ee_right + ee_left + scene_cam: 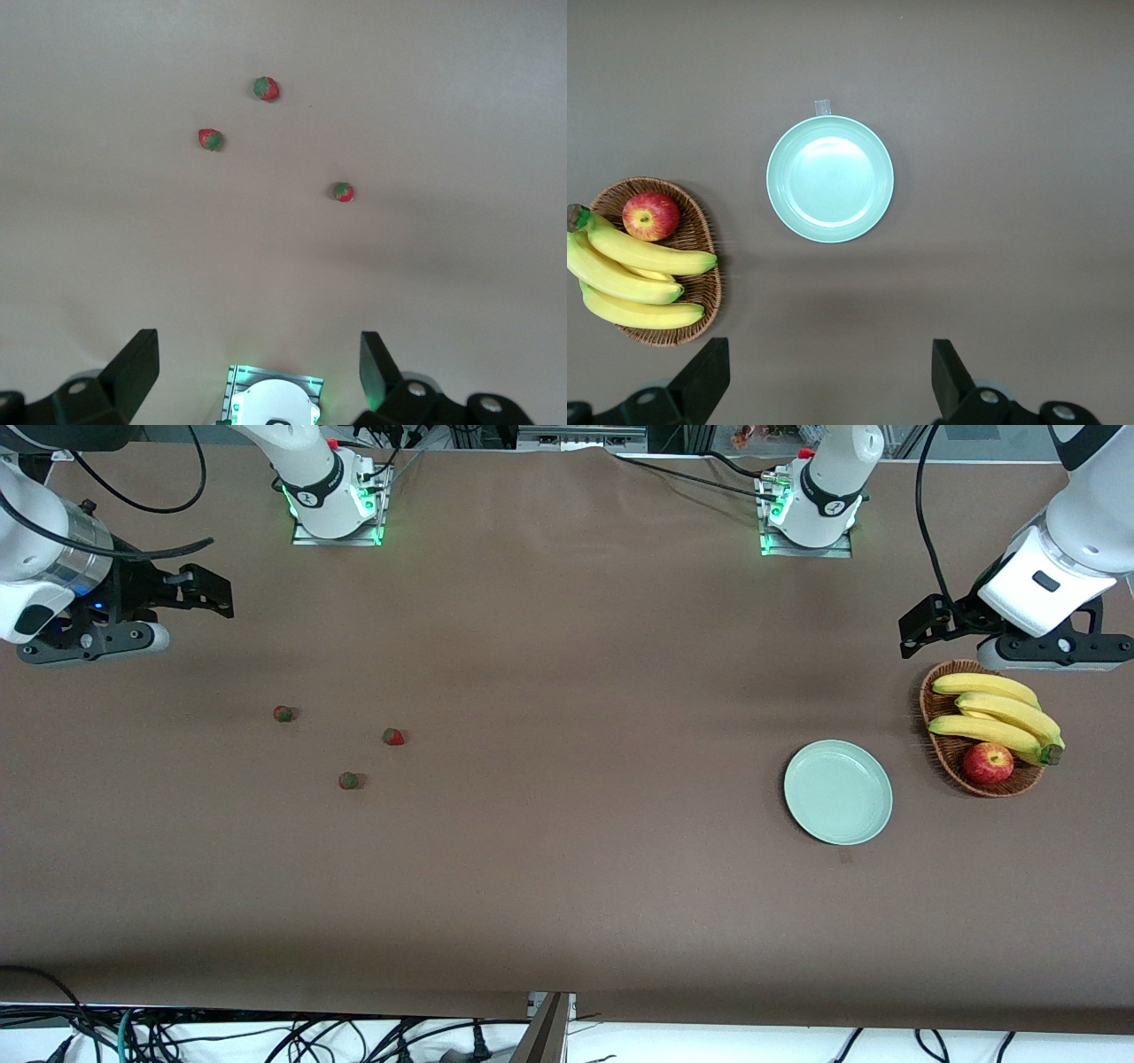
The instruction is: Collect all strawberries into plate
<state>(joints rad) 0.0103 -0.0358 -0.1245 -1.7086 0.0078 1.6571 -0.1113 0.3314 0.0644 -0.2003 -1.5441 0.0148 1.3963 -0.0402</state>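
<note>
You have wide bare brown table [567,886] between the two groups of things, and in the front view all below the plate and berries is free cloth down to the table's edge. The three strawberries [393,737] lie in the middle-left of that view, toward the right arm's end: one [283,713] highest in frame, one at centre, and one [349,780] lowest and nearest the camera. They sit well apart from each other, each tiny, red with a dark green top. The plate [838,792] is in the middle-right, toward the left arm's end; it is round, shallow, pale mint green, plain and smooth, with nothing on it. Just beside it, nearer that end of the table, stands a brown wicker basket [939,748] with bananas [992,713] and a red apple [988,763]. Your left gripper [912,633] hangs at the right edge of the frame, over the table just above the basket in frame, its fingers spread wide and holding nothing. Your right gripper [208,592] hangs at the upper left, over bare table above the berries in frame, also spread wide and free. No writing can be read on any of these things.
</note>
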